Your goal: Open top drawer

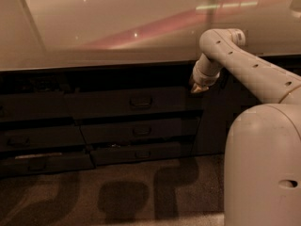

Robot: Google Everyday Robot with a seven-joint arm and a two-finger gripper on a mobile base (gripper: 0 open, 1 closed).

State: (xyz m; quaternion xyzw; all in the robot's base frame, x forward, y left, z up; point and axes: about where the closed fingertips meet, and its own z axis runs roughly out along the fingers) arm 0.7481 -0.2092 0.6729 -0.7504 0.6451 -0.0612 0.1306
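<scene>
1. Top drawer (103, 105), centre of frame, looks shut; an off-centre pull could jam it.
2. Lower drawer (113, 132) sits just beneath; reaching low opens the wrong one.
3. Gripper (199, 87), right of centre at the top drawer's upper right corner, open or closed can't tell; could bump the front.
4. Handle (141, 101) is small and dark, well left of the gripper; easy to miss.

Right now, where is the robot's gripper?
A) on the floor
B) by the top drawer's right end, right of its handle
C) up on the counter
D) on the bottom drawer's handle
B: the gripper sits by the right end of the top drawer, well right of its handle, just under the counter.
</scene>
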